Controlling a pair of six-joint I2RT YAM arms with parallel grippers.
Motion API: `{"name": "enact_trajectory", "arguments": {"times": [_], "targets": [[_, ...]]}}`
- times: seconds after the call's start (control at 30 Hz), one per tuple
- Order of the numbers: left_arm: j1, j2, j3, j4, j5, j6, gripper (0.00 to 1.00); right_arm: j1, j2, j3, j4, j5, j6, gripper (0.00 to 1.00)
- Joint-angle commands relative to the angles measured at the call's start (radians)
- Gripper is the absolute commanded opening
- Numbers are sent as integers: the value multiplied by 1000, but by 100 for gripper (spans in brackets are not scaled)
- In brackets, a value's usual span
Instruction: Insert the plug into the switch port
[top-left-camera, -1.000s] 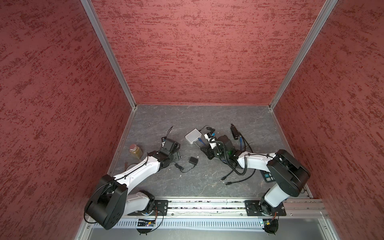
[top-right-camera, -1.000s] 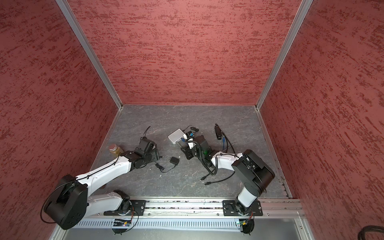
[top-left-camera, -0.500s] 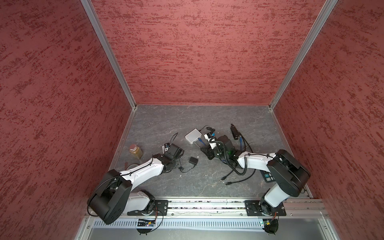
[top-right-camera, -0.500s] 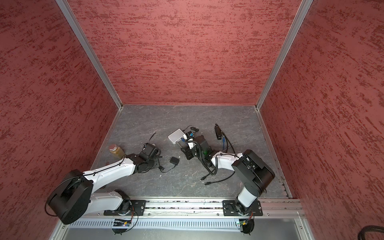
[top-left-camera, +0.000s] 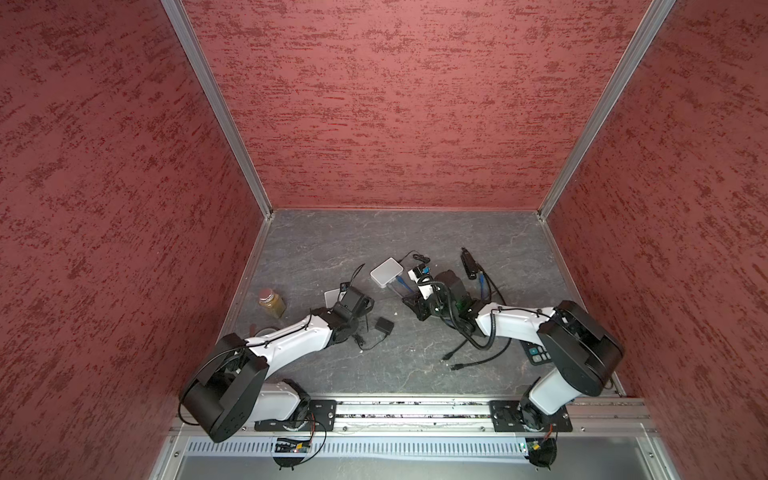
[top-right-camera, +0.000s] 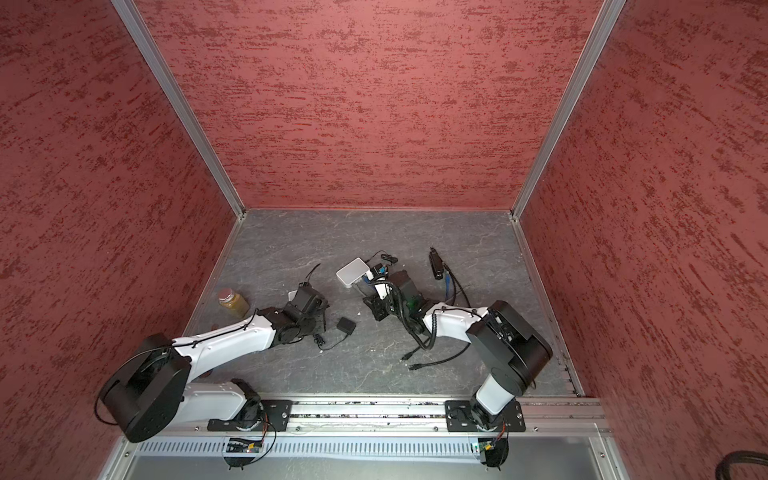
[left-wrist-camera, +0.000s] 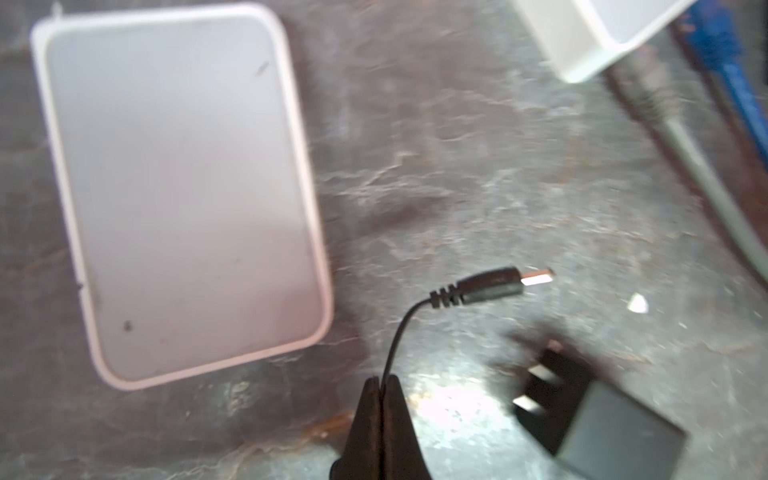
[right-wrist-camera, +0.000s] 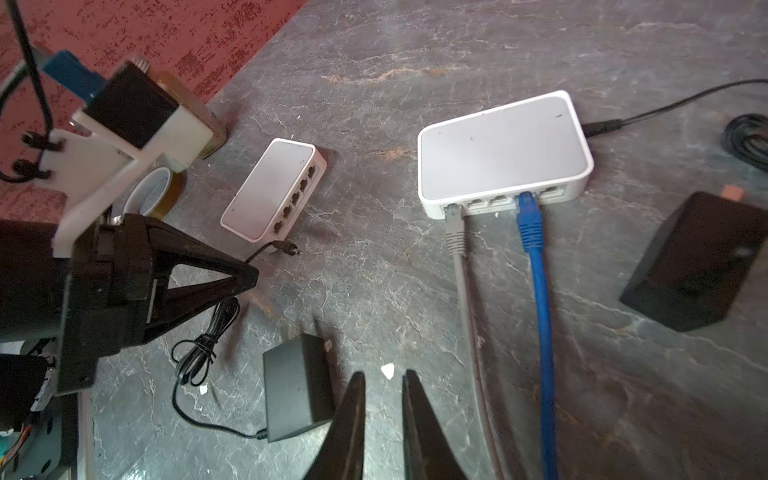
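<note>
My left gripper (left-wrist-camera: 381, 380) is shut on the thin black cable just behind the plug (left-wrist-camera: 490, 284), a small black connector with a metal tip. The plug juts out past the fingertips, close to the small white switch (left-wrist-camera: 178, 195) but not touching it. In the right wrist view the plug (right-wrist-camera: 286, 249) sits off the near corner of the switch (right-wrist-camera: 274, 191), whose row of ports faces the second switch. In both top views the left gripper (top-left-camera: 365, 302) (top-right-camera: 321, 302) covers most of the switch (top-left-camera: 331, 296). My right gripper (right-wrist-camera: 384, 376) (top-left-camera: 409, 303) is narrowly open, holding nothing.
A second white switch (right-wrist-camera: 505, 153) has a blue and a grey cable plugged in. The black power adapter (right-wrist-camera: 297, 386) lies between the grippers. A jar (top-left-camera: 272, 303) and a tape roll (right-wrist-camera: 153, 191) stand by the left wall. A black box (right-wrist-camera: 702, 257) and loose black cables (top-left-camera: 478, 357) lie to the right.
My left gripper has gone from open to shut, pinching the thin cable behind the plug, and its arm has shifted slightly. The right arm has not moved.
</note>
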Motion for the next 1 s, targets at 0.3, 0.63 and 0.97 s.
{"name": "enact_trajectory", "arguments": {"times": [0.3,0.63,0.97], "targets": [[-252,-13,125,173,-127,655,0,-6,-120,87,-214,-41,-101,19],[-280,-83,-25,538,-118,1056,0,-74,-264,77,-341,-122,-41,19],[-229,-186,-119,726,124,1369,0,-84,-281,108,-481,-332,-112,18]]}}
